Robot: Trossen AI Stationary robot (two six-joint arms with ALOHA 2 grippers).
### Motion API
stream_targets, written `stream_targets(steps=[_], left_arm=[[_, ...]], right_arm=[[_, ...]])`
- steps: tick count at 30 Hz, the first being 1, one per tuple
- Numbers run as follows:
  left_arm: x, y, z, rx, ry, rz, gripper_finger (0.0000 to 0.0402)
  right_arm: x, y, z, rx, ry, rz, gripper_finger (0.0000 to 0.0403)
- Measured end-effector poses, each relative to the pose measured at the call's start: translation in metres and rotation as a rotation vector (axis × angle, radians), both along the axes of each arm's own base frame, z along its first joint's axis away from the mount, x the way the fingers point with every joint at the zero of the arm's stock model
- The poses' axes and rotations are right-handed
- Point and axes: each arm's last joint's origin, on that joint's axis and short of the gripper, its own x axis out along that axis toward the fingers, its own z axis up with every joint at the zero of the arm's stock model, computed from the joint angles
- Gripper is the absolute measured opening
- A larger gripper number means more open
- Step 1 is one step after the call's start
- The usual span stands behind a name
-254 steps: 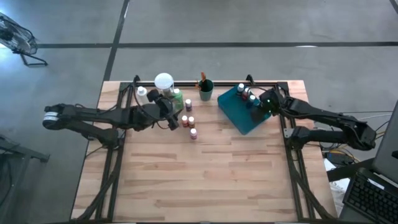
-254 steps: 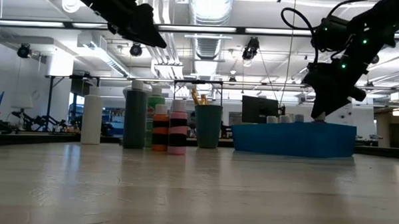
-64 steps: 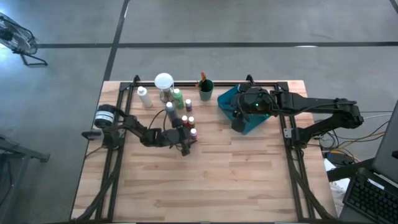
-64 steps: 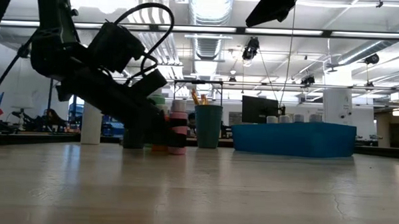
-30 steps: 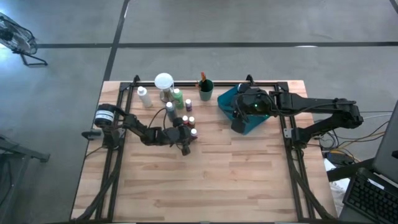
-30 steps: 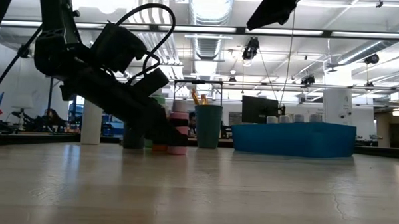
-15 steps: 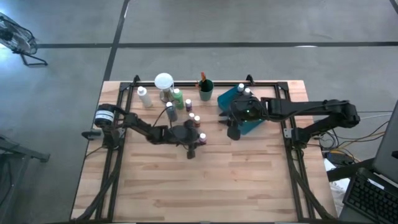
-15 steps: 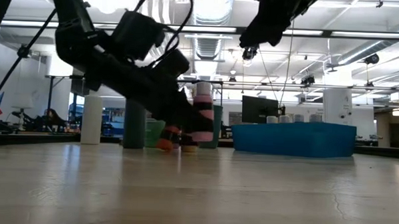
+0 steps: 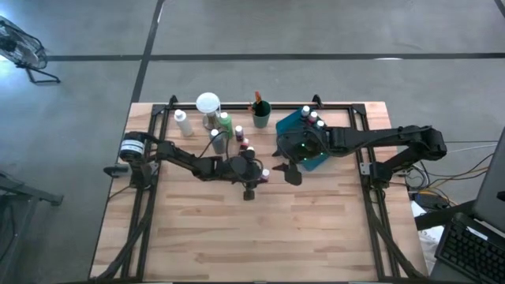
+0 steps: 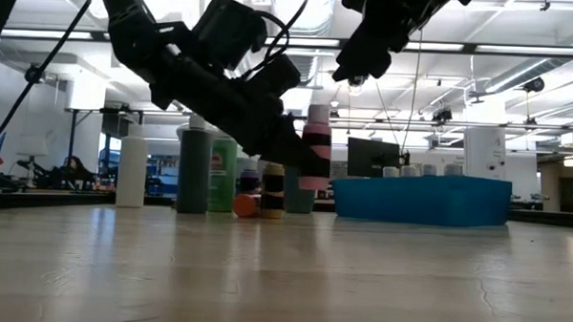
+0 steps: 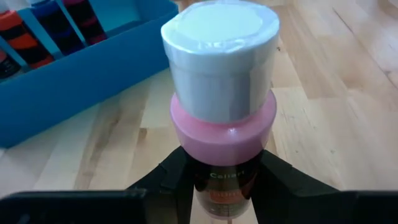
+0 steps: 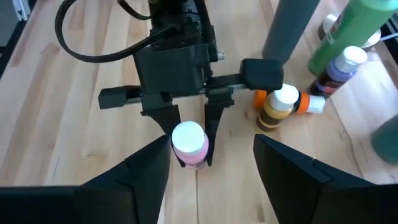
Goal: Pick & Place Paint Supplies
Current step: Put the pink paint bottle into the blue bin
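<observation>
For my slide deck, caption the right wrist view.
Left gripper holds a pink paint bottle aloft; open right gripper faces it.

The left tool (image 9: 259,175) sits near the middle of the table (image 9: 260,237), closed around a small bottle (image 10: 316,148) that it holds upright, clear of the surface. The right tool (image 9: 289,171) hangs just to the right of that bottle, jaws spread wide, with the tray (image 9: 316,158) right behind it. Several bottles stand in the tray's far end (image 9: 310,117). Left of the tray, at the table's back edge, stands a cup of brushes (image 9: 260,113). Further left is a cluster of upright bottles (image 9: 223,126), and one small bottle (image 10: 243,205) lies on its side beside an upright one (image 10: 273,190). A lone bottle (image 9: 182,122) stands at the cluster's far left.
</observation>
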Motion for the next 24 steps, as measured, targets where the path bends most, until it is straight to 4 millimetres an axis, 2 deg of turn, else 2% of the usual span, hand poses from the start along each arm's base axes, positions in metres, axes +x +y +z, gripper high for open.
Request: stream_targets(steps=[8, 17, 24], left_arm=[[0.008, 0.004, 0.013, 0.010, -0.043, 0.006, 0.0122], [0.019, 0.008, 0.028, 0.038, -0.082, 0.006, 0.0122], [0.021, 0.008, 0.031, 0.054, -0.054, -0.002, 0.0122]], right_arm=[[0.002, 0.005, -0.009, 0.013, 0.022, 0.011, 0.0240], [0.009, 0.007, -0.019, 0.015, 0.054, 0.017, 0.0216], [0.011, 0.007, -0.015, 0.009, 0.045, 0.018, 0.0202]])
